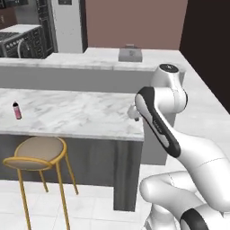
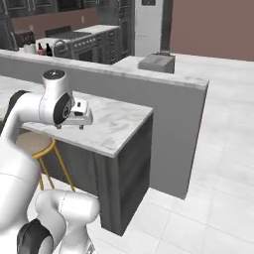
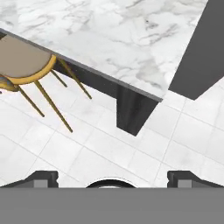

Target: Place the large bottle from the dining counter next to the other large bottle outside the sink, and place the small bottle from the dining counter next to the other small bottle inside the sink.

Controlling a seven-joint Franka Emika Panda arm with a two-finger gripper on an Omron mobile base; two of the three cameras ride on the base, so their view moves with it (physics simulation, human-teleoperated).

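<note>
White arm (image 1: 188, 157) fills the foreground in both base views, bent up over the near end of the counter (image 1: 90, 117). Its fingers (image 3: 113, 177) are spread wide with nothing between them; in the hand view the two dark tips sit far apart at the bottom, looking down at the counter's corner and the tiled floor (image 3: 131, 153).

Small bottle (image 1: 17, 110) stands upright on the counter way off at the left, well apart from the arm, pink-red with a dark cap. Just below that end there's a stool (image 1: 38, 152) with gold legs and a tan seat tucked against the dark base.

Behind the counter runs a grey half wall (image 2: 149, 94), with a grey box (image 1: 130, 55) on the counter behind it. Stove (image 2: 84, 42) sits farther back.
</note>
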